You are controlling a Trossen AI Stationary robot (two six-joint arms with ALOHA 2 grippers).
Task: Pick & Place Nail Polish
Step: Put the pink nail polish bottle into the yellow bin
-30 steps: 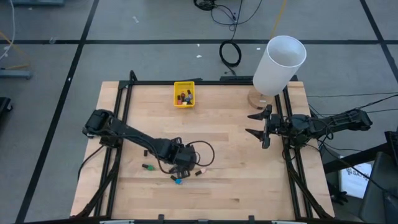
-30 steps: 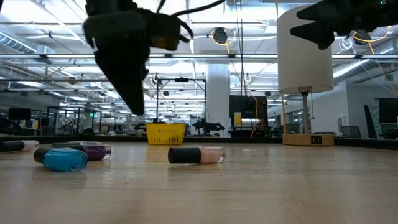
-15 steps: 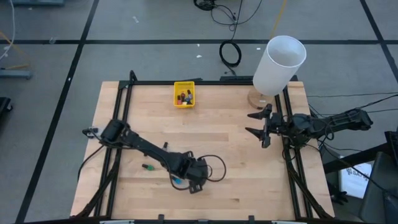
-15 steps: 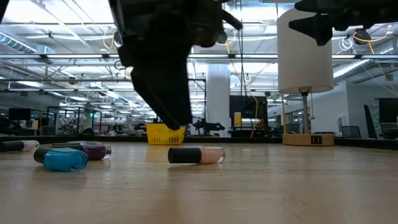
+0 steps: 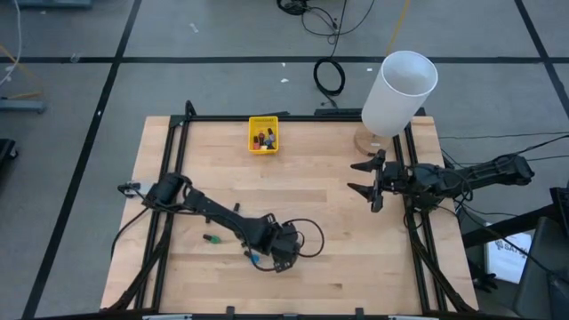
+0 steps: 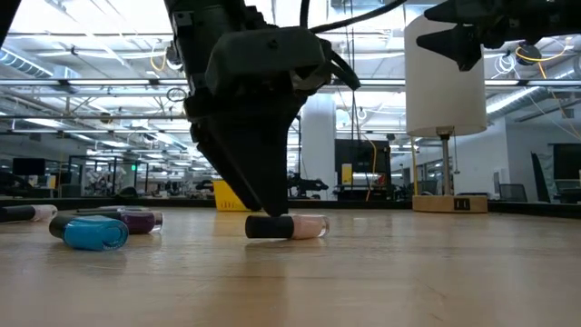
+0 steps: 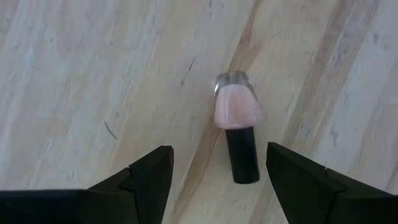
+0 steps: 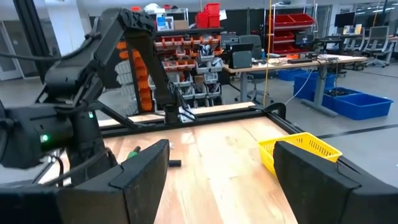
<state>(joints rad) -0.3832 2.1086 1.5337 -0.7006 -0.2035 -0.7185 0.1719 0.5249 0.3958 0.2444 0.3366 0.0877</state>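
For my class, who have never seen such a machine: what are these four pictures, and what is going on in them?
Two dark robot arms work at a wooden table. One picture looks down from above, one looks level across the tabletop, and one is taken from each wrist. The left hand is open, lowered around a small pale pink nail polish bottle with a black cap that lies on its side; nothing is held. Blue and purple bottles lie nearby. A small yellow bin sits at the far side. The right hand waits open, near a white lamp.

Left gripper (image 7: 214, 171) low, fingers (image 7: 146, 180) apart
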